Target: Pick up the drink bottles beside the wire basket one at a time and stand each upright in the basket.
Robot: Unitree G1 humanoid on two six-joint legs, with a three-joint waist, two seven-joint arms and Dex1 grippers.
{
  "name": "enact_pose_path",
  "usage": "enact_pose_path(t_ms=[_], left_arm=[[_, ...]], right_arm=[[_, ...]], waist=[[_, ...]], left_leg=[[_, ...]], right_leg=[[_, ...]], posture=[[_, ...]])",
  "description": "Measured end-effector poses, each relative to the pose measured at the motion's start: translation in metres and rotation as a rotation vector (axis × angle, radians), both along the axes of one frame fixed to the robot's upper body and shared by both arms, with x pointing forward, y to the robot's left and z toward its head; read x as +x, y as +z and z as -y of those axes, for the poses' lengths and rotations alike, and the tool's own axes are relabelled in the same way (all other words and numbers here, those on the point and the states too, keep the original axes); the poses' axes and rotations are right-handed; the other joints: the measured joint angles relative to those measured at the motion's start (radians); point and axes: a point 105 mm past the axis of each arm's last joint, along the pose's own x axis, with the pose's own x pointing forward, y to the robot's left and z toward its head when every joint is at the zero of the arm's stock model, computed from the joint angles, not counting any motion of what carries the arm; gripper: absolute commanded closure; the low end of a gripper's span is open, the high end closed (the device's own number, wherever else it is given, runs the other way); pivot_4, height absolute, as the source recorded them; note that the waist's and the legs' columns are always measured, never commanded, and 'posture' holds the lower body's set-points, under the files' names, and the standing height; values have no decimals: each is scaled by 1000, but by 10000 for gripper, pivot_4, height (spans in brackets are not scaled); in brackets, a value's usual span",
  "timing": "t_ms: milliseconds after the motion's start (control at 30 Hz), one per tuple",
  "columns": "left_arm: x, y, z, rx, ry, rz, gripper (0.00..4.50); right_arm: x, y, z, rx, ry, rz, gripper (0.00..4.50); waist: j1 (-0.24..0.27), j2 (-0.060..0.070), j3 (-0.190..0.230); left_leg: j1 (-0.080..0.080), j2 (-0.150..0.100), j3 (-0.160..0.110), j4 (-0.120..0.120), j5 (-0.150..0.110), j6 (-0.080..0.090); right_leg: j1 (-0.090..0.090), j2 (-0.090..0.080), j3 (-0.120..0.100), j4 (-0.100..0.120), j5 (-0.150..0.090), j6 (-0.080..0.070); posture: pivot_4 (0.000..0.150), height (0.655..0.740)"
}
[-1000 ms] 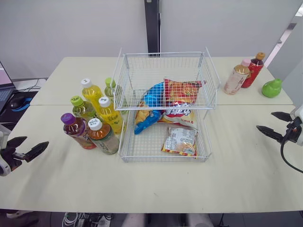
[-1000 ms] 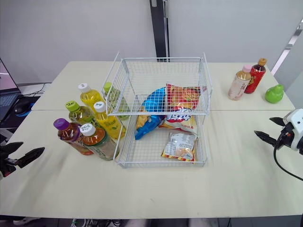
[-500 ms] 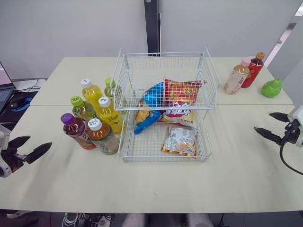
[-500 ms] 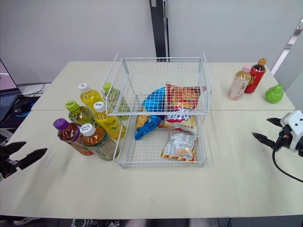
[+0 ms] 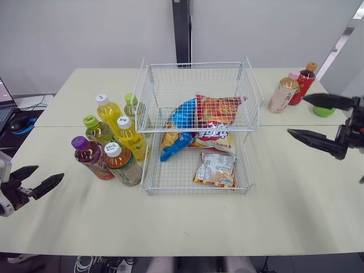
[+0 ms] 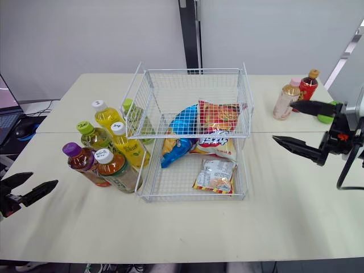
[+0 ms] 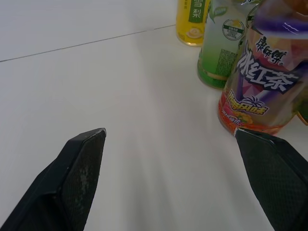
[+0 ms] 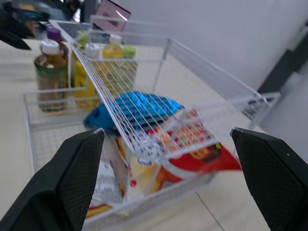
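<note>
I saw a pale desk (image 5: 284, 210) made of two tops joined along a seam. Around its middle lay snack bags: a blue one (image 5: 183, 116) just left of a red one (image 5: 219, 108), a red-and-white one (image 5: 216, 136) nearer, and a small packet (image 5: 215, 169) nearest of all. A green pear-shaped thing (image 5: 324, 112) sat at the far right. Off the left edge, a laptop (image 6: 7, 108) showed partly. A dark post (image 5: 182, 31) stood behind, against a grey wall (image 5: 85, 34).

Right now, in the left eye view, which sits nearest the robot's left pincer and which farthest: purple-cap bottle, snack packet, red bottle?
1. Purple-cap bottle, front left, closest to the left pincer.
2. Snack packet, centre, on the floor of the basket.
3. Red bottle, far right at the back.
</note>
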Motion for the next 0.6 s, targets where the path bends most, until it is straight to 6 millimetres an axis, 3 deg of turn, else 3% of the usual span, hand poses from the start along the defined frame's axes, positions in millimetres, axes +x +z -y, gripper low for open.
enact_pose_path(t_ms=[267, 467, 600], left_arm=[[-12, 15, 9, -9, 8, 38, 348], [-25, 41, 32, -85, 8, 116, 348], [-18, 65, 56, -138, 5, 233, 348]], right_arm=[[-6, -4, -71, -33, 339, -54, 0], [-5, -22, -94, -5, 470, -142, 0], [-1, -29, -101, -2, 495, -150, 0]], waist=[[-2, -1, 0], [3, -3, 0], [6, -3, 0]], left_leg=[[-1, 5, 2, 0, -1, -2], [-2, 5, 2, 1, -2, -3], [-2, 5, 1, 3, -2, -3]], right_leg=[[-5, 2, -2, -1, 2, -3], [-5, 2, -2, 0, 2, -3], [-4, 3, -3, 0, 2, -2]], posture=[[1500, 7400], [1500, 7400], [1500, 7400]])
